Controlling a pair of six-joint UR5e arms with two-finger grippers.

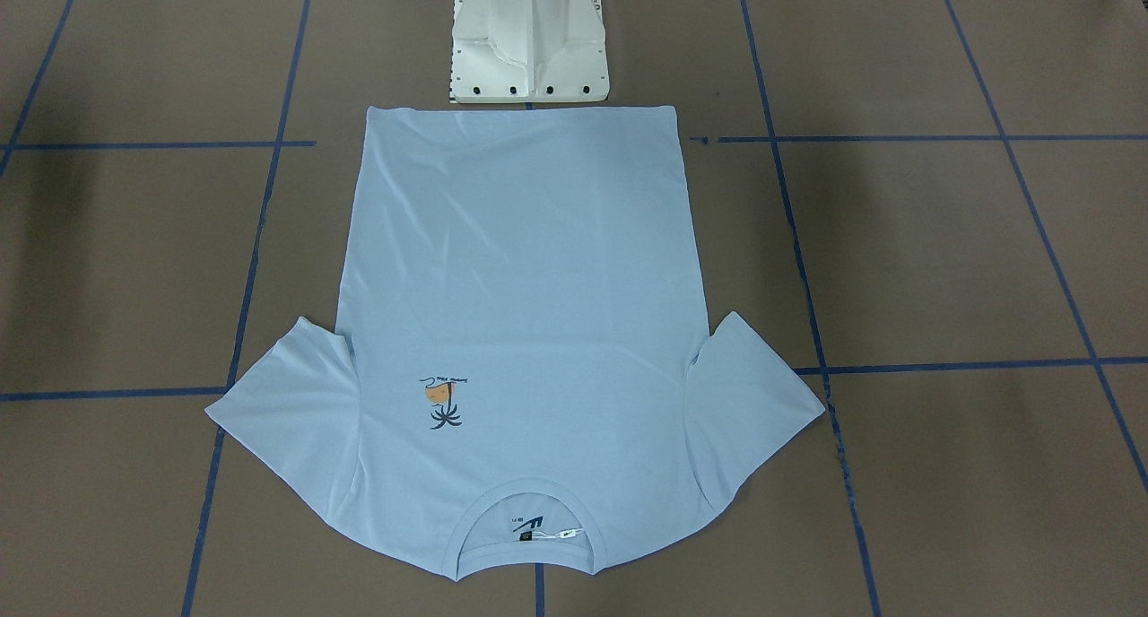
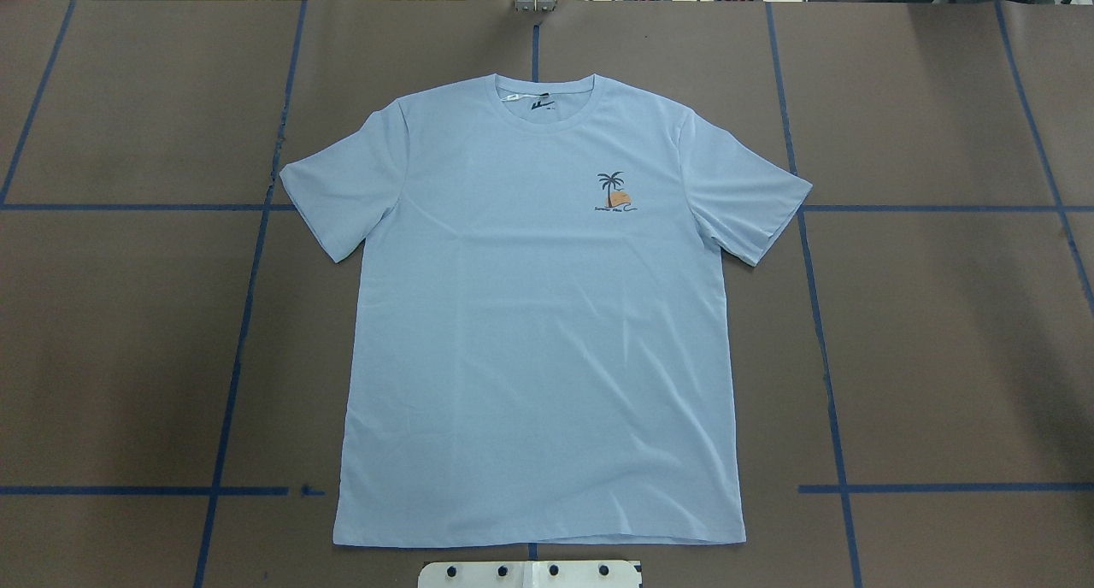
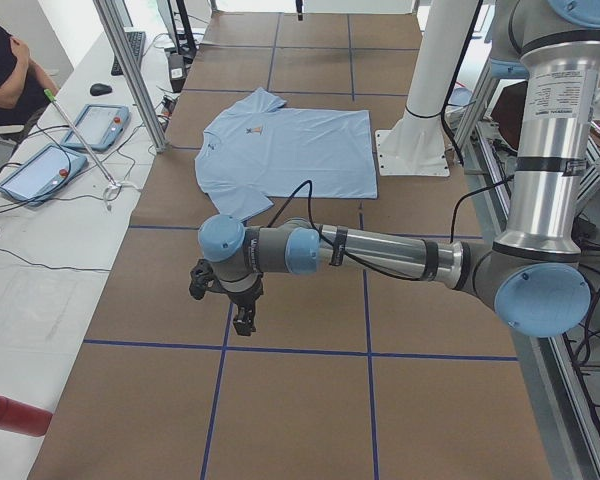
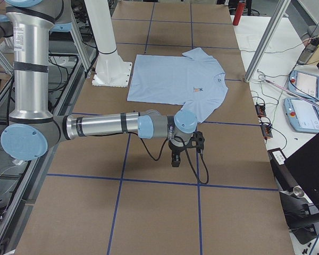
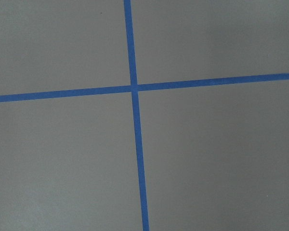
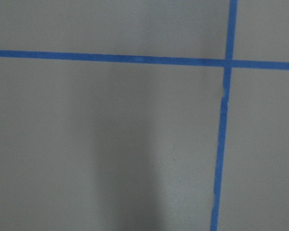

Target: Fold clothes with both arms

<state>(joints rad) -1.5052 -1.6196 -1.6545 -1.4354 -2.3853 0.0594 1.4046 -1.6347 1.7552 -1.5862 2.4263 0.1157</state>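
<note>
You have the T-shirt (image 2: 538, 314) lying flat and face up in the middle of the brown tabletop (image 2: 940, 314). Its long axis runs straight out from the robot. The hem (image 2: 538, 541) sits just beside the white pedestal (image 1: 529, 43), and the collar (image 2: 547, 101) points away towards the far edge. Both sleeves (image 2: 333, 195) are spread out to the sides. The small palm print (image 2: 615, 193) is on the chest, on the robot's right. Blue tape lines (image 2: 820, 314) cross the tabletop and pass under the cloth.

The left arm (image 3: 380, 255) reaches out low over the bare tabletop at the robot's left end, its left pincer (image 3: 242, 322) pointing down, well apart from the shirt. The right arm (image 4: 106, 126) does the same at the other end, with its right pincer (image 4: 175, 159) well apart from the shirt. You cannot tell from these views whether either pincer is apart or together.
</note>
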